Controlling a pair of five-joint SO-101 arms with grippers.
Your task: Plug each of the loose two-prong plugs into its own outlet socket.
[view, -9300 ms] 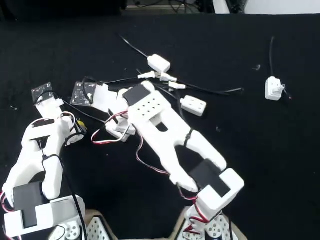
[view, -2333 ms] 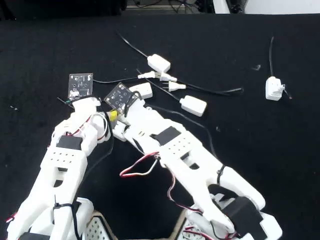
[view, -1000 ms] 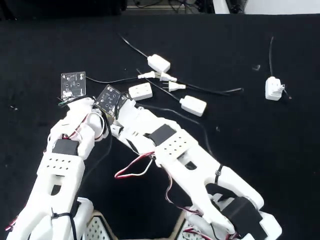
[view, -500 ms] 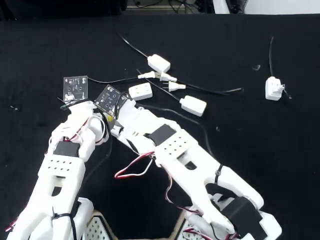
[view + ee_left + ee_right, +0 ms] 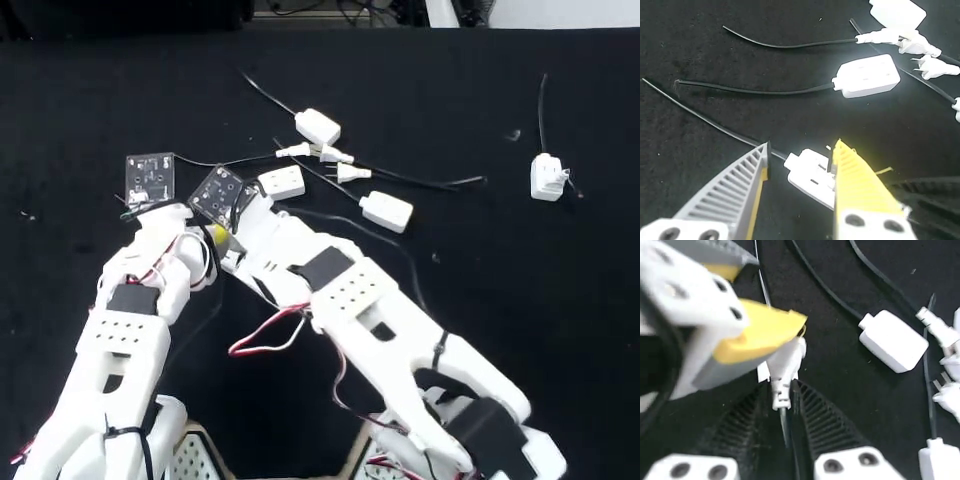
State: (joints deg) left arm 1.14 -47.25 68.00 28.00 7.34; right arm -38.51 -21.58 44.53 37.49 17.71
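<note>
While the left gripper (image 5: 801,144) stood open around a white outlet socket (image 5: 810,176) lying on the black surface (image 5: 500,300), the right gripper (image 5: 779,386) — closed on a two-prong plug (image 5: 783,371) — held it just beside the socket, left of centre.

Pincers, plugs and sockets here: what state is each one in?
Left pincer: open, a socket between its fingers.
Right pincer: shut on a plug.
That plug: gripped, end-on to the socket; whether seated, cannot tell.
Second socket: empty.
Loose plug: unplugged, prongs bare.
</note>
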